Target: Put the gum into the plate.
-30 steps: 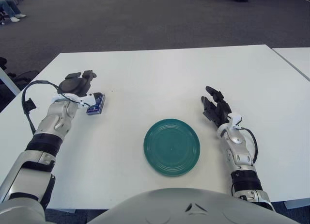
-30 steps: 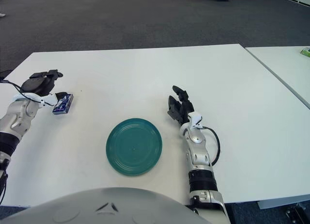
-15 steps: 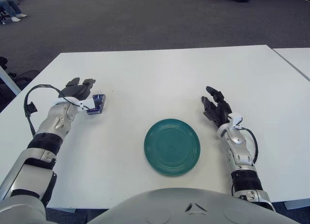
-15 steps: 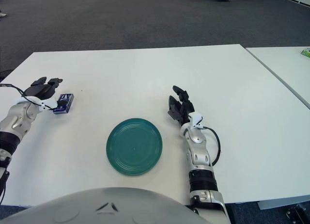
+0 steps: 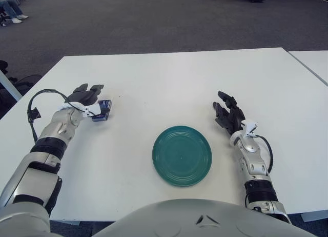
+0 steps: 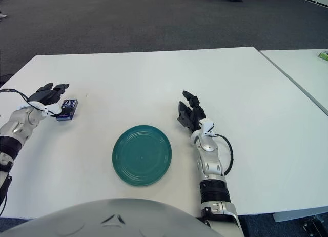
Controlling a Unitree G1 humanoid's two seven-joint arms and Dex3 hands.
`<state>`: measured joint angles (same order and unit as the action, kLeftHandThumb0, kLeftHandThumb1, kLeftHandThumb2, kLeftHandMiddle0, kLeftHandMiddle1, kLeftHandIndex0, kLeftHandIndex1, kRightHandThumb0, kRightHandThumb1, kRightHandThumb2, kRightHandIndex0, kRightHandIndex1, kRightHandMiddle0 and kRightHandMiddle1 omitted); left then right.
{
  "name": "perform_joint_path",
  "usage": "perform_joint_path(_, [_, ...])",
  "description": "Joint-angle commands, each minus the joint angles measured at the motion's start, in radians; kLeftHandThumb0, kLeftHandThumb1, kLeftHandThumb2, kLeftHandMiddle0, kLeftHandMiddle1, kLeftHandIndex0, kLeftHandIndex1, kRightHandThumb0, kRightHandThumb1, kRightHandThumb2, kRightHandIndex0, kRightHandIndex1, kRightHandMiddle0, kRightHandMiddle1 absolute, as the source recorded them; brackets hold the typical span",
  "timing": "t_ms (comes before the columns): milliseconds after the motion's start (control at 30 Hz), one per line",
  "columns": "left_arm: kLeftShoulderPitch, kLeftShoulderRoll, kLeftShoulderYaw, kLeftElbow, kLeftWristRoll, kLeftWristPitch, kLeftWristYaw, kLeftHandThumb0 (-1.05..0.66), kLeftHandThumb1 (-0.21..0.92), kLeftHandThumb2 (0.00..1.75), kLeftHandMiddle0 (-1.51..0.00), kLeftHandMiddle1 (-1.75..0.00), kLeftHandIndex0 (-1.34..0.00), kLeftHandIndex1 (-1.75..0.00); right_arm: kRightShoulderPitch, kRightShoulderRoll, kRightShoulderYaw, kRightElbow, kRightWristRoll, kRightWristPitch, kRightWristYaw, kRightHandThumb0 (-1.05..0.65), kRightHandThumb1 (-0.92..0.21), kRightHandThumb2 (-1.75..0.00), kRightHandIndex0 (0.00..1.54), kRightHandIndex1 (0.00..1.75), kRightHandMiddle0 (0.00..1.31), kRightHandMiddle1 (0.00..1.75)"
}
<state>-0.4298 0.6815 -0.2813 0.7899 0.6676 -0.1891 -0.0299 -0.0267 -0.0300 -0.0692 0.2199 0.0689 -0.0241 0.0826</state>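
Note:
The gum [image 5: 102,110] is a small blue pack on the white table [image 5: 169,78], at the left. My left hand [image 5: 86,95] is low over the table just left of the pack, its dark fingers stretched out flat and its thumb side against the pack. I cannot tell whether it is touching the pack. The round green plate [image 5: 182,155] stands bare near the table's front edge, well to the right of the gum. My right hand [image 5: 229,114] shows right of the plate with its fingers spread, holding nothing.
A second white table [image 5: 313,62] adjoins at the right, across a narrow gap. Grey carpet lies beyond the far edge. A black cable [image 5: 35,106] loops off my left forearm. My own torso [image 5: 197,219] fills the bottom of the view.
My left hand has come down from a raised pose and its fingers have flattened out beside the gum. The pack has barely shifted. The right hand and plate have not moved.

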Motion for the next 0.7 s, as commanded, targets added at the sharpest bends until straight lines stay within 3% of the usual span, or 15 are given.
perform_joint_path(0, [-0.029, 0.010, -0.016, 0.043, -0.011, -0.042, -0.017, -1.05, 0.92, 0.43, 0.00, 0.00, 0.00, -0.18, 0.017, -0.003, -0.006, 0.040, 0.008, 0.034, 0.001, -0.53, -0.92, -0.81, 0.33, 0.01, 0.00, 0.56])
perform_joint_path(333, [-0.068, 0.023, -0.063, 0.108, 0.000, -0.117, -0.070, -1.05, 0.92, 0.40, 0.00, 0.00, 0.00, -0.21, 0.015, -0.007, -0.012, 0.044, 0.012, 0.021, 0.014, -0.52, -0.92, -0.81, 0.34, 0.01, 0.00, 0.58])
perform_joint_path(667, [-0.098, 0.028, -0.111, 0.155, 0.013, -0.163, -0.122, -1.05, 0.92, 0.36, 0.00, 0.00, 0.00, -0.40, 0.012, -0.011, -0.016, 0.044, 0.009, 0.023, 0.014, -0.51, -0.92, -0.82, 0.33, 0.00, 0.00, 0.58])
